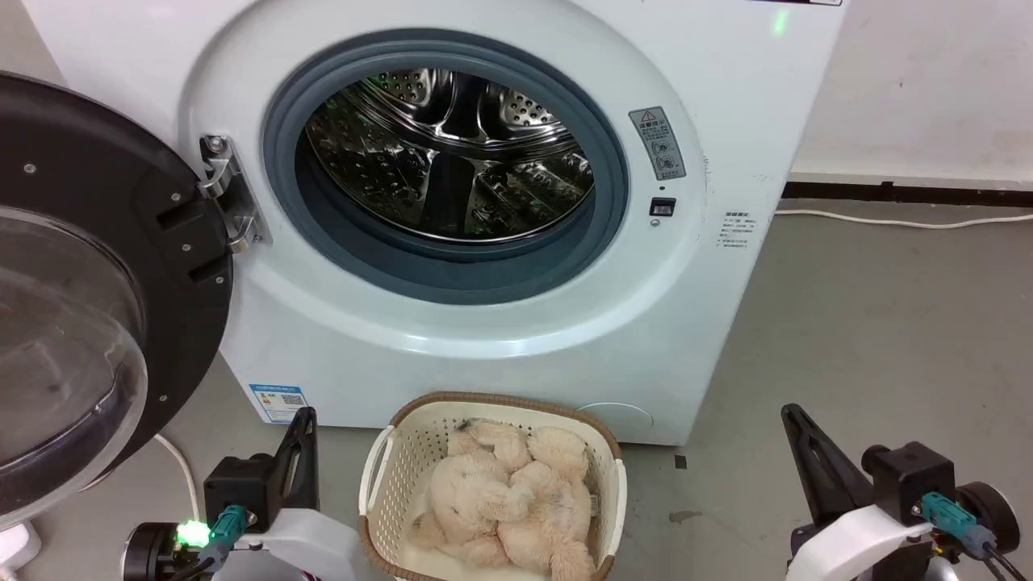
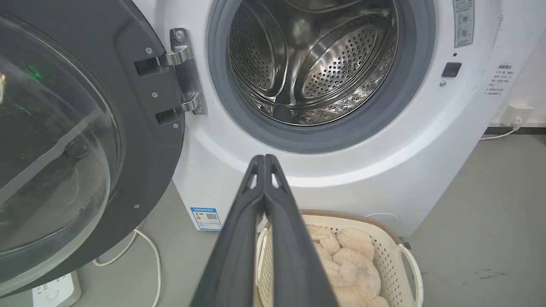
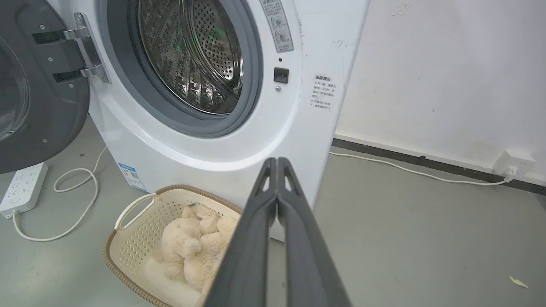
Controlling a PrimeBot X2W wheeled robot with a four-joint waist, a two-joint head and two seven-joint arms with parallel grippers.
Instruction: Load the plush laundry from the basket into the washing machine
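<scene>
The cream shaggy plush laundry (image 1: pixel 508 500) (image 2: pixel 345 260) (image 3: pixel 192 249) lies in the perforated basket (image 1: pixel 387 476) (image 2: pixel 390 251) (image 3: pixel 132 243) on the floor before the washing machine (image 1: pixel 710 323) (image 2: pixel 426 162) (image 3: pixel 239 149). The machine's round door (image 1: pixel 89 323) (image 2: pixel 64 140) (image 3: pixel 25 85) stands swung wide to the left, and the steel drum (image 1: pixel 452 153) (image 2: pixel 311 59) (image 3: pixel 192 55) holds nothing. My left gripper (image 1: pixel 303 415) (image 2: pixel 264 158) is shut, low and left of the basket. My right gripper (image 1: pixel 789 411) (image 3: pixel 277 161) is shut, off to the basket's right. Neither touches the plush.
A white cable (image 2: pixel 145 247) (image 3: pixel 72 204) loops on the grey floor under the door, running to a power strip (image 3: pixel 21 187) (image 2: pixel 55 292). Another cable (image 1: pixel 904 222) (image 3: pixel 418 172) runs along the wall's black baseboard to a socket (image 3: pixel 514 164). Bare floor stretches to the right.
</scene>
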